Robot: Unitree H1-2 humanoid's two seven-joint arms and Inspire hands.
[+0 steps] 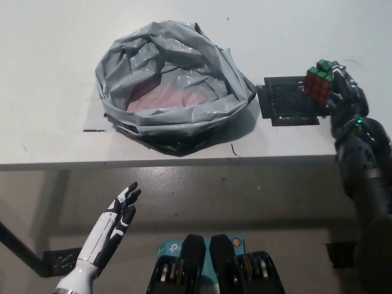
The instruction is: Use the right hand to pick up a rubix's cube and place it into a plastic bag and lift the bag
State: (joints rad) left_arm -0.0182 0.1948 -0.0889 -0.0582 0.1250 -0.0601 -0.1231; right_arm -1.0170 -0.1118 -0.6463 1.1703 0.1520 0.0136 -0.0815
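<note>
The Rubik's cube [319,81], showing red and green faces, is held in my black right hand [339,92], which is shut on it. The cube hangs above the right end of a black mat [288,100] on the white table. The grey plastic bag [174,79] sits open on the table to the left of the mat, its mouth facing up with pinkish material inside. My white left hand [116,214] rests open below the table's front edge at the lower left.
The white table [55,73] ends at a front edge running across the middle of the view. A short dark mark [95,130] lies left of the bag. Dark floor shows below the edge.
</note>
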